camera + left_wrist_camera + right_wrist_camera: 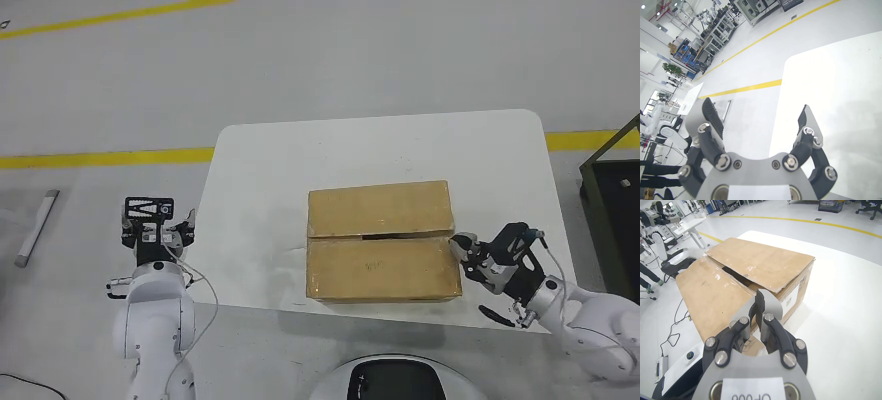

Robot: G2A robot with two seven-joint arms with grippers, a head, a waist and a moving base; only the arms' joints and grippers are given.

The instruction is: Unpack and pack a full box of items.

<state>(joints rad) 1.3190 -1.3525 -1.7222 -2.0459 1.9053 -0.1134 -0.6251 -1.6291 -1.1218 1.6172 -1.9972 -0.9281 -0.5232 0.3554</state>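
Two flaps cover the brown cardboard box (378,268); your right gripper (758,295), closed and empty, could slip and rip one.

Top camera: overhead, looks down on the whole white table (270,180) and cardboard box (378,240). Left wrist: off the table's edge, faces over its corner toward the floor (753,56). Right wrist: close at the box's end. Top and right wrist share the box; all share the table.

Brown cardboard box (380,243) mid-table; top flaps folded shut, seam slightly gapped.
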